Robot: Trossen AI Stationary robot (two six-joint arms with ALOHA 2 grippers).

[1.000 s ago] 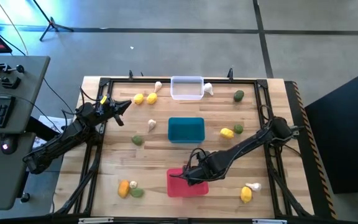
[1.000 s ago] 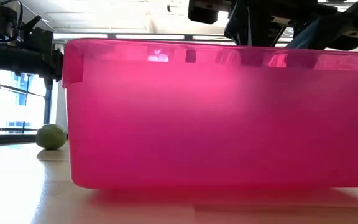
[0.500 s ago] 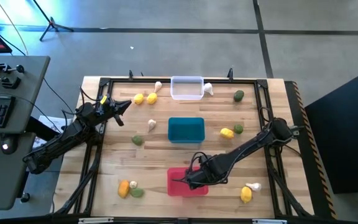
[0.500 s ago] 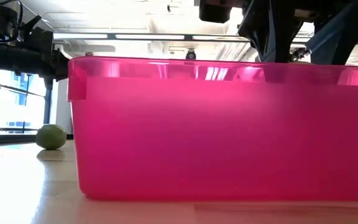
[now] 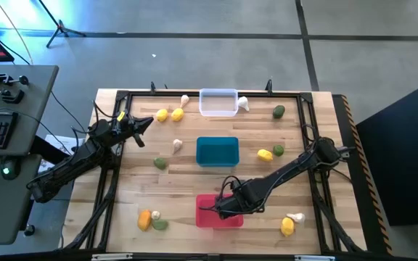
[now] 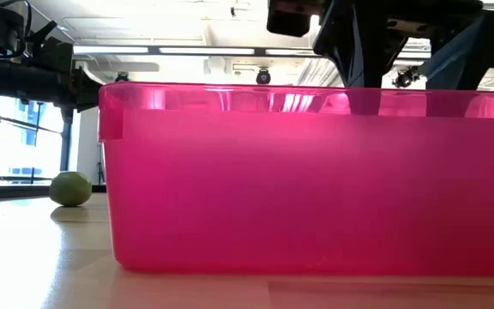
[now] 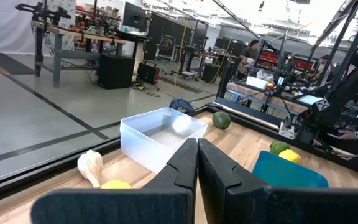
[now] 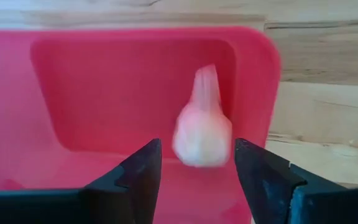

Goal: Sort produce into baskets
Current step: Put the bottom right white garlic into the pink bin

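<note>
My right gripper [image 5: 221, 209] is open above the red basket [image 5: 210, 220], fingers pointing down into it. In the right wrist view a whitish-pink garlic bulb [image 8: 202, 134] shows blurred between and beyond the open fingers [image 8: 197, 149], apart from both, over the basket's floor [image 8: 73, 93]. My left gripper [image 5: 145, 123] is shut and empty at the table's far left, beside two yellow fruits [image 5: 162, 114] [image 5: 178, 113]. The clear basket [image 5: 218, 103] stands at the far edge. The teal basket [image 5: 217, 151] stands mid-table.
Loose produce lies about: garlic [image 5: 178, 145] and a green lump [image 5: 161, 164] left of the teal basket, yellow [image 5: 265, 154] and green [image 5: 278, 149] pieces to its right, three pieces at near left [image 5: 151, 220], garlic [image 5: 294, 217] and a yellow fruit [image 5: 287, 228] at near right.
My right gripper has barely moved and is still over the red basket. In the low view the basket has slid a little sideways.
</note>
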